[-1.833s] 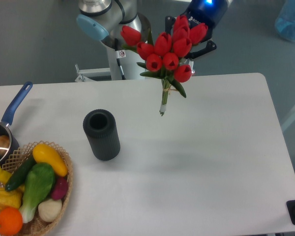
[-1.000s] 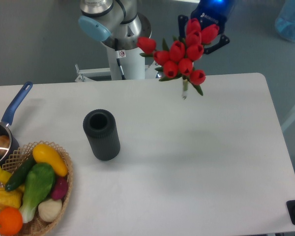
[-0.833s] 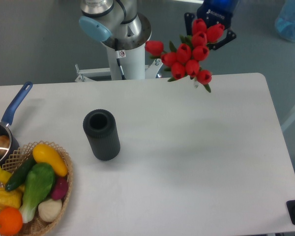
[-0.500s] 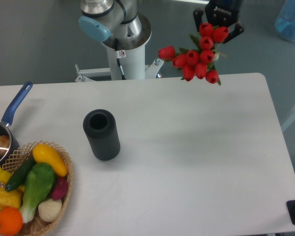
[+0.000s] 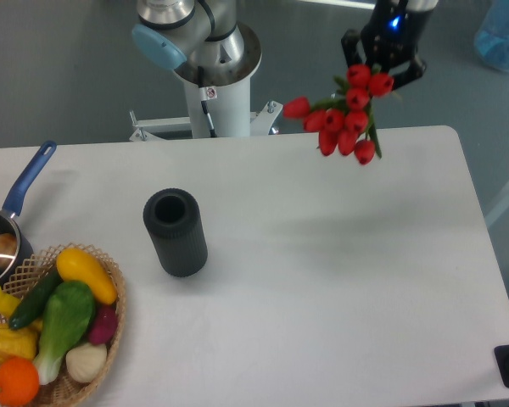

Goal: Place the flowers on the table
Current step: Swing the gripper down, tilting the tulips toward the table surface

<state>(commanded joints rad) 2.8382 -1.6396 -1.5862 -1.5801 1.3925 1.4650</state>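
Note:
The flowers (image 5: 346, 114), a bunch of red tulips with green leaves, hang in the air over the far right part of the white table (image 5: 322, 280). The blooms face the camera and hide the stems. My gripper (image 5: 383, 66) is just behind and above the bunch, near the table's far edge. It is shut on the flowers; its fingertips are hidden behind the blooms.
A black ribbed cylinder vase (image 5: 176, 231) stands upright left of centre. A wicker basket of vegetables and fruit (image 5: 55, 326) sits at the front left. A blue-handled pot (image 5: 4, 233) is at the left edge. The arm's base (image 5: 212, 68) stands behind the table.
The gripper has carried the flowers to the right and tipped them, so the stems that hung down before are now hidden. The bunch looks smaller and sits lower than half a second ago.

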